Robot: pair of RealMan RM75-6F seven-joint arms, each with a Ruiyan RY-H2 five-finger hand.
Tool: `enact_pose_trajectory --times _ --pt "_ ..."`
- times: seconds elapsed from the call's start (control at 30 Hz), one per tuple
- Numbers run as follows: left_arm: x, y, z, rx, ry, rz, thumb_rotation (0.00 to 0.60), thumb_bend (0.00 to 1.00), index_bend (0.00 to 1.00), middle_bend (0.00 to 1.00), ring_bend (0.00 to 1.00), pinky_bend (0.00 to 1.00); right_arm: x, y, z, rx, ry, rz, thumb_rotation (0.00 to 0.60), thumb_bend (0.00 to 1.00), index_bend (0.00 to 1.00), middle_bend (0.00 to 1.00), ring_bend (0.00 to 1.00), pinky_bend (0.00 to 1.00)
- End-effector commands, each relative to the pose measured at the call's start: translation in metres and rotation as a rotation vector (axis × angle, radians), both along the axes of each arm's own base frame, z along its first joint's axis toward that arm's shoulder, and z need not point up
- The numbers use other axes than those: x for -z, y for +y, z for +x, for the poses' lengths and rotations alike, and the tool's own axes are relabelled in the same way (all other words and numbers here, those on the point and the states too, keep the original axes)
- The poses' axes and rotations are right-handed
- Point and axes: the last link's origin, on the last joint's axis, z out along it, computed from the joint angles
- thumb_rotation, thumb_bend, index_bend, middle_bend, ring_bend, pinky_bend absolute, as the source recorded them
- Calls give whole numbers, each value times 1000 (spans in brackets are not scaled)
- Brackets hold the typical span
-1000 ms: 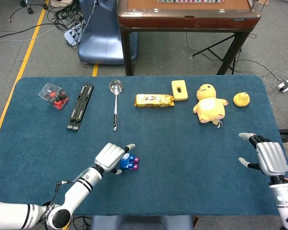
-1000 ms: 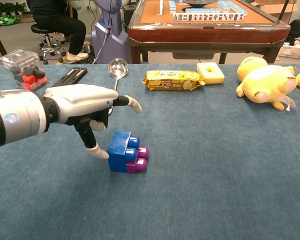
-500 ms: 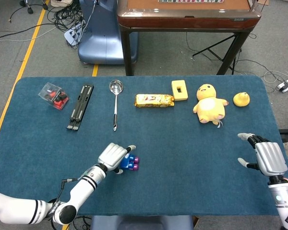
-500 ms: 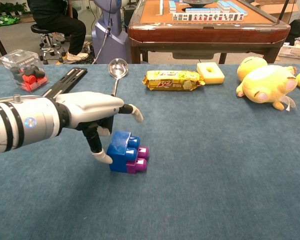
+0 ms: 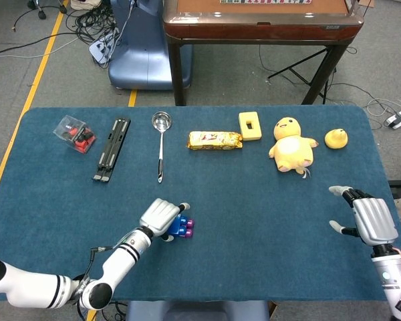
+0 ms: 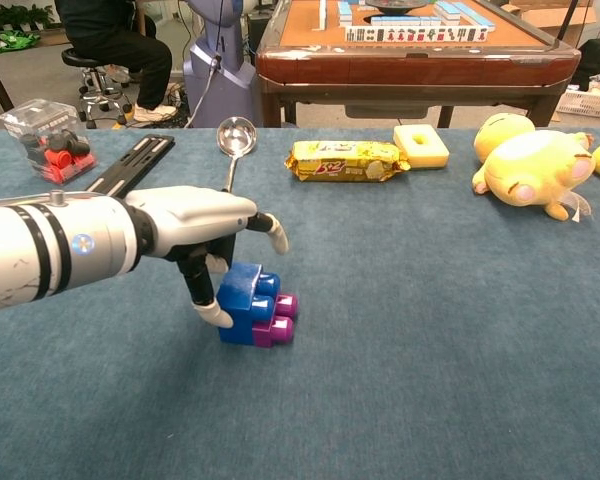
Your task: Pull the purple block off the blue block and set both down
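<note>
Bright, even indoor light from overhead, soft faint shadows under things on the table [image 5: 254, 200], both views sharp, no glare, slight wide-angle stretch at chest-view edges

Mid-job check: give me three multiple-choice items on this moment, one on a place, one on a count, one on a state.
1. Where does the ladle lie?
A. between the black stand and the snack bar
B. beside the small yellow duck
C. under the right robot hand

2. How many yellow plush toys are on the table?
A. one
B. two
C. four

3. The purple block is
A. joined to the blue block
B. lying apart
C. lifted

Key: 1 A, ladle between black stand and snack bar. 2 B, plush chick and small duck. 3 A, purple block joined to the blue block, on the table.
</note>
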Motion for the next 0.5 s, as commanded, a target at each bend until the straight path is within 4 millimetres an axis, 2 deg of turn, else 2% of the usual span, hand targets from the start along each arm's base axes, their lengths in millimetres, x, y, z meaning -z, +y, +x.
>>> enact_pose_trajectory --times 0.03,0.5 --pt "2 2 2 -13 4 -7 600 0 278 1000 982 1000 0 0 -1 4 0 2 600 24 293 361 368 525" --pt "7 7 5 -38 10 -10 600 0 322 1000 990 1000 2 0 -3 8 2 9 600 25 293 362 368 525"
